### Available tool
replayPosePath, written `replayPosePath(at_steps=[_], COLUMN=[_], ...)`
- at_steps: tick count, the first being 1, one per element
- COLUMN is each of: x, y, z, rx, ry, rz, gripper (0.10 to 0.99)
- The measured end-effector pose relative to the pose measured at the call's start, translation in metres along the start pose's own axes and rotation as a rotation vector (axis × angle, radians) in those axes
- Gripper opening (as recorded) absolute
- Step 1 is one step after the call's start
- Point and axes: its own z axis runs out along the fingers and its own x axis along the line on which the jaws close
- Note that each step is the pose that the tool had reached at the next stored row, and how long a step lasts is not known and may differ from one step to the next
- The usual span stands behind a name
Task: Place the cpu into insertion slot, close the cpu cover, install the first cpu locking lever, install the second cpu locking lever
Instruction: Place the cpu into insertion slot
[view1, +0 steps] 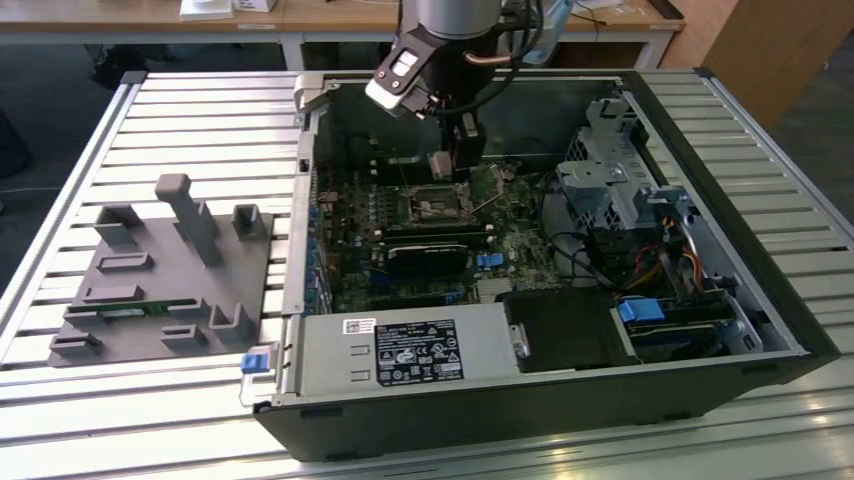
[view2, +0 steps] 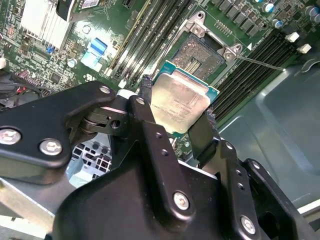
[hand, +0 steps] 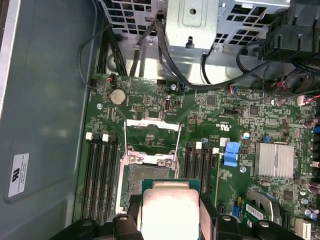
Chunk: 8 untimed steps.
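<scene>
My gripper (view2: 177, 107) is shut on the cpu (view2: 181, 101), a flat square chip with a silvery-beige top, one black finger (view2: 146, 97) on each side of it. The chip hangs just above the green board, beside the insertion slot (view2: 202, 56), whose square socket lies bare. In the first wrist view the cpu (hand: 170, 207) sits partly over the near edge of the insertion slot (hand: 144, 176). The cpu cover (hand: 150, 123) is flipped up and open behind the socket. In the exterior view my gripper (view1: 447, 165) hovers over the insertion slot (view1: 434, 207) inside the open case.
Long black memory slots (hand: 100, 175) flank the socket on both sides. A thin wire lever (view2: 260, 62) sticks out next to it. A black card (view1: 427, 255), drive cage (view1: 607, 170) and power supply (view1: 400, 350) crowd the case. A grey fixture tray (view1: 167, 270) lies at the exterior view's left.
</scene>
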Motion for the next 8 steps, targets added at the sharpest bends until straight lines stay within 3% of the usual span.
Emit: replayPosePath(at_steps=[8], x=[0.0], y=[-0.0003], z=[0.0026], rx=[0.0], ry=[0.0], rz=[0.0], gripper=[0.541])
